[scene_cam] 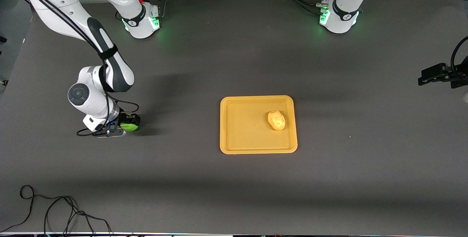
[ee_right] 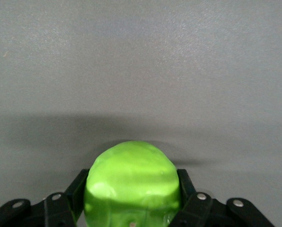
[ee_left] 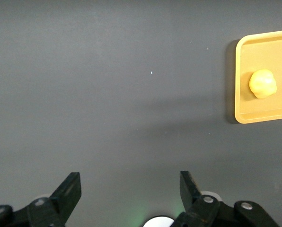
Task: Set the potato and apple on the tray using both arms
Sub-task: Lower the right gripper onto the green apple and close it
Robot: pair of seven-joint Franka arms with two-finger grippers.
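In the front view the apple (scene_cam: 130,124) is being held low at the right arm's end of the table by the right gripper (scene_cam: 126,125), well apart from the tray (scene_cam: 234,134) on which the potato (scene_cam: 276,120) is already lying, so a clean lift before any sideways carry is being called for. In the left wrist view the left gripper (ee_left: 129,189) is being kept wide open and empty above bare table, waiting. In the right wrist view the fingers (ee_right: 186,182) are being pressed against both flanks of the apple, which seems to be just clear of the table.
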